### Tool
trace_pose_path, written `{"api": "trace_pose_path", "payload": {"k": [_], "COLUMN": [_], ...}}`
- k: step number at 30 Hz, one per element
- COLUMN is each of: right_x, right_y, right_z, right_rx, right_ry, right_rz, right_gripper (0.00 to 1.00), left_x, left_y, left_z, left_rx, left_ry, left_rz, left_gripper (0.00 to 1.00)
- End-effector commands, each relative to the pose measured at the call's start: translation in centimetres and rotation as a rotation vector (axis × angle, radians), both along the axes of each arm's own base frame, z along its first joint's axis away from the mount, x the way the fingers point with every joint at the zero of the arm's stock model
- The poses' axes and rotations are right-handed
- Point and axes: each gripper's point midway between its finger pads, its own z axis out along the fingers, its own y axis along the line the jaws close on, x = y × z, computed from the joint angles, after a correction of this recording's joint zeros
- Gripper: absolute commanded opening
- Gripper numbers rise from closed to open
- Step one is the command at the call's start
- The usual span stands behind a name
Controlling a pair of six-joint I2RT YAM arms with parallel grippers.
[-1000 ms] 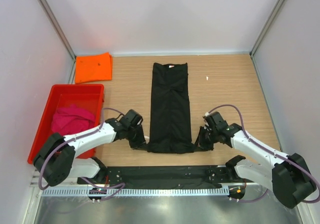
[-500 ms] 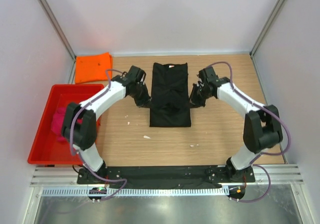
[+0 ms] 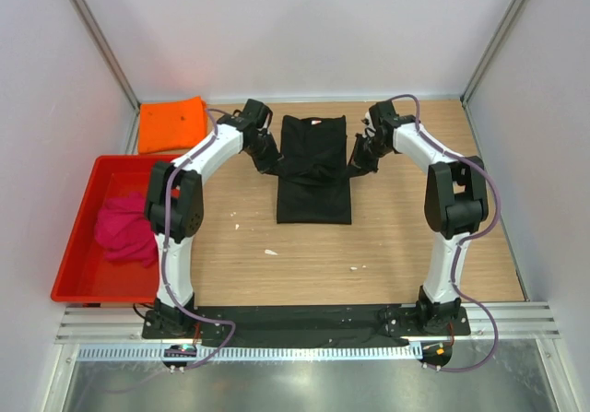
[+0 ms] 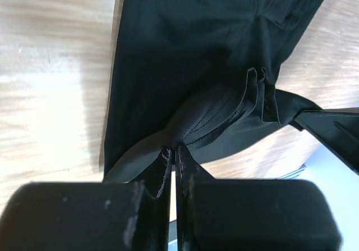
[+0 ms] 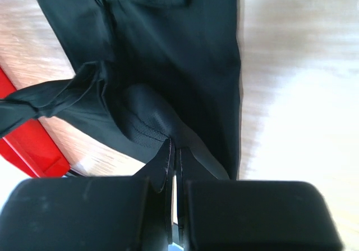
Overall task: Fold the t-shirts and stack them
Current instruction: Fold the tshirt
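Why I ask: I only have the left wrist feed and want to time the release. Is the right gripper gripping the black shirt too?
Observer: Yes. In the right wrist view the right gripper is shut on a bunched edge of the black shirt.
Operator: Where does the shirt lie overall?
Observer: The top view shows it at the far middle of the table, as a rectangle with one arm at each side of it.
Operator: Is anything left to fold?
Observer: The pink shirt lies crumpled in the red tray on the left.
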Motion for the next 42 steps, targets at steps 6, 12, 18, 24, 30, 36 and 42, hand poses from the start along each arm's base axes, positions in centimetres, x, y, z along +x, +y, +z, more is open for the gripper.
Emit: {"api": "trace_pose_path", "payload": {"k": [6, 12, 18, 24, 30, 36, 42], "right_x": [3.2, 3.8, 5.3, 8.1, 4.0, 1.0, 0.9], "right_y": [0.3, 0.1, -0.4, -2.4, -2.8, 0.6, 2.8], "right_z": [1.3, 0.5, -1.2, 0.6, 3.0, 1.9, -1.1], "right_rx": [0.046, 0.058, 0.037, -0.076, -0.087, 0.007, -0.058], "right_ry": [-0.040, -0.022, -0.031, -0.110, -0.121, -0.142, -0.144], "right_rz": [0.033, 0.025, 0.023, 0.042, 0.050, 0.022, 0.026], "right_gripper": [0.01, 0.01, 0.10, 0.39, 0.53, 0.20, 0.11], "left_x": [2.4, 2.9, 4.1, 6.2, 3.7, -0.1, -0.8], "left_y": [0.4, -0.3, 0.8, 4.6, 3.1, -1.9, -3.5], "left_z": [0.3, -1.0, -1.8, 1.1, 5.7, 3.4, -0.3], "left_rx": [-0.015, -0.036, 0.043, 0.270, 0.135, -0.080, -0.071], "left_ry": [-0.021, 0.021, -0.007, -0.143, -0.267, -0.210, -0.131], "left_rz": [0.025, 0.013, 0.016, -0.046, -0.092, -0.164, -0.180], "left_gripper": [0.00, 0.00, 0.18, 0.51, 0.56, 0.27, 0.19]}}
